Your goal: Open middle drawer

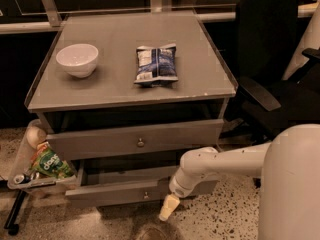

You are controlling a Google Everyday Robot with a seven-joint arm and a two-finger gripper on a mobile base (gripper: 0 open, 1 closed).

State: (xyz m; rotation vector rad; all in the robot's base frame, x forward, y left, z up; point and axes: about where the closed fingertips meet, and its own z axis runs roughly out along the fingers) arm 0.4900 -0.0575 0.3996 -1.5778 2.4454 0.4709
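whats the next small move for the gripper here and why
Probably ease the gripper straight back, clear of the middle drawer. That drawer already stands pulled out, its shallow box showing behind the front, and the gripper hangs pointing down just in front of it, right of its knob. Little seems left to pull.
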